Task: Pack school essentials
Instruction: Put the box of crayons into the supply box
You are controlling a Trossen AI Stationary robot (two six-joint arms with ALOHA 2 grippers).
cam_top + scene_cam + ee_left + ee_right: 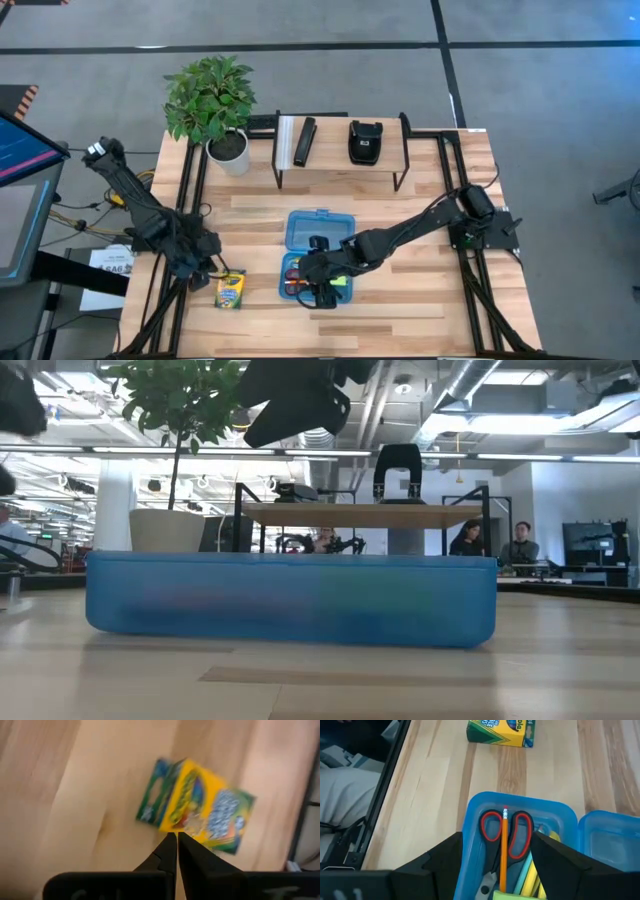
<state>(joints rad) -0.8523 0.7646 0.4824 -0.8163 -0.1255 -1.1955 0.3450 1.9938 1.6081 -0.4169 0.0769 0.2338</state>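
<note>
Right pincer (322, 285) hangs over the near half of the open blue case (296, 287), and in my right wrist view its 2 fingers stand wide apart, with nothing held between them. I judge it is parked there because it is set for dropping things in: the spread fits within the tray's width and the contents lie straight below.

In that tray I see the red-handled scissors (506, 839) lying flat, handles toward the crayon box, with 1 orange pencil (504, 851) laid along the gap between the 2 loops. Beside them sit more pencils, yellowish and pale green, and a lime-green edge at the picture's bottom that may be the sticky pad; I cannot tell for sure. Laying the long things lengthwise looks sensible, since that is the only way they fit and the lid (322, 229) can fold over.

Left pincer (177, 840) is squeezed shut on nothing, its tips just above the crayon box (196, 806), which lies flat on the worktop (420, 310) to the left of the case, apart from it. I cannot tell whether the tips touch the box. My reading is that the crayons are the next item to pack, and I would have to spread those fingers before any grip.

Up on the shelf (340, 153) a black bar (305, 142) and a stapler (364, 141) sit untouched, with a plant (211, 98) at its left.
</note>
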